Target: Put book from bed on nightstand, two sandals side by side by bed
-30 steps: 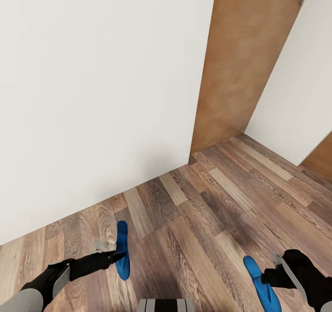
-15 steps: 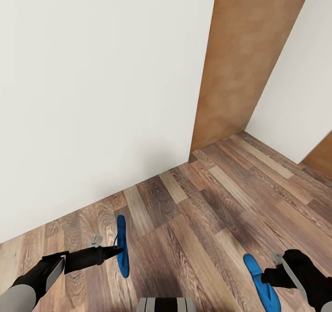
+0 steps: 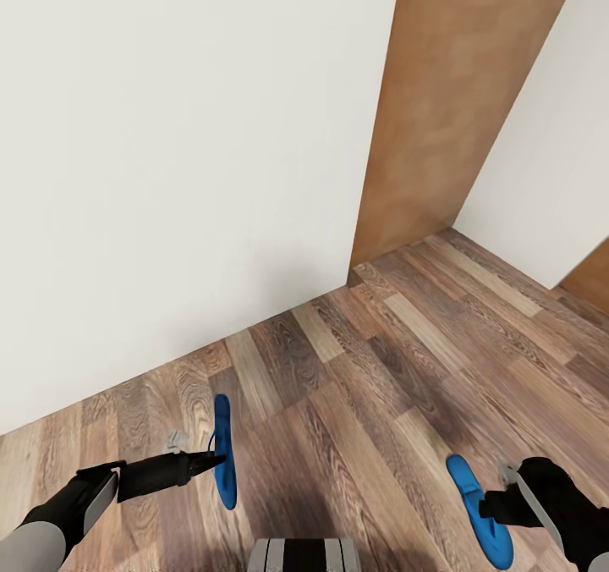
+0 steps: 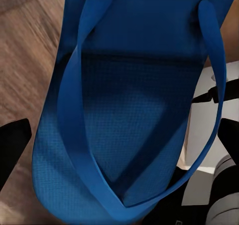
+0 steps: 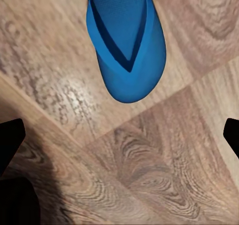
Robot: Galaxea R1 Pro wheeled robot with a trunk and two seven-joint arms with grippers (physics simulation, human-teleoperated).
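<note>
My left gripper (image 3: 211,460) is shut on one blue sandal (image 3: 223,437), which hangs on its edge just above the floor with its straps facing the gripper. In the left wrist view this sandal (image 4: 134,115) spans the gap between the two dark fingers. The other blue sandal (image 3: 470,487) lies flat on the floor at the lower right. My right gripper (image 3: 497,494) stands open right beside it. In the right wrist view that sandal (image 5: 127,45) lies ahead of the spread fingertips, with bare planks between them. The book, the bed and the nightstand are out of view.
A white wall (image 3: 169,174) runs close ahead on the left, ending at a brown wooden door (image 3: 448,107). Another white wall (image 3: 550,157) stands at the right. Wood-plank floor (image 3: 381,369) stretches between them. My base (image 3: 300,555) shows at the bottom edge.
The view has drifted slightly, sliding the floor and the right sandal away from me. My left arm has shifted a little left and raised its sandal slightly. The right gripper has held still.
</note>
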